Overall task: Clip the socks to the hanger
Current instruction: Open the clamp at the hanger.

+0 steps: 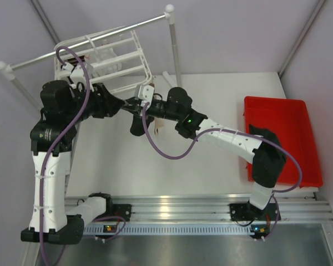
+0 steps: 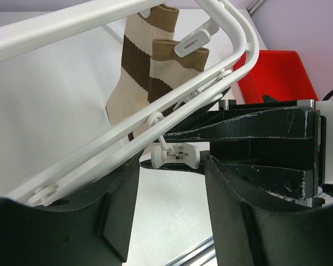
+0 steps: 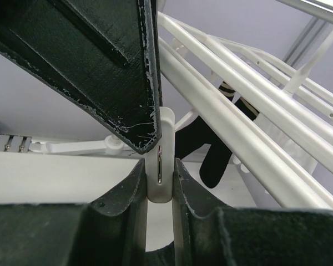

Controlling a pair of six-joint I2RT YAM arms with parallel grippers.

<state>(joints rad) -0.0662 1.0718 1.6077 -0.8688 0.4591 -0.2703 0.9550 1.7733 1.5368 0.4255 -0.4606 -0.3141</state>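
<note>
The white hanger hangs from the grey rail at the back left. In the left wrist view the cream sock with brown bands hangs from it, held at the cuff by a white clip. My right gripper is shut on another dangling white clip; a black sock hangs beyond it under the bars. My left gripper is open, its jaws either side of that same clip, facing the right gripper's fingers. The two grippers meet tip to tip below the hanger, left and right.
The grey rail with white ball ends spans the back left on its post. A red bin with a dark item in it stands at the right. Purple cables loop round both arms.
</note>
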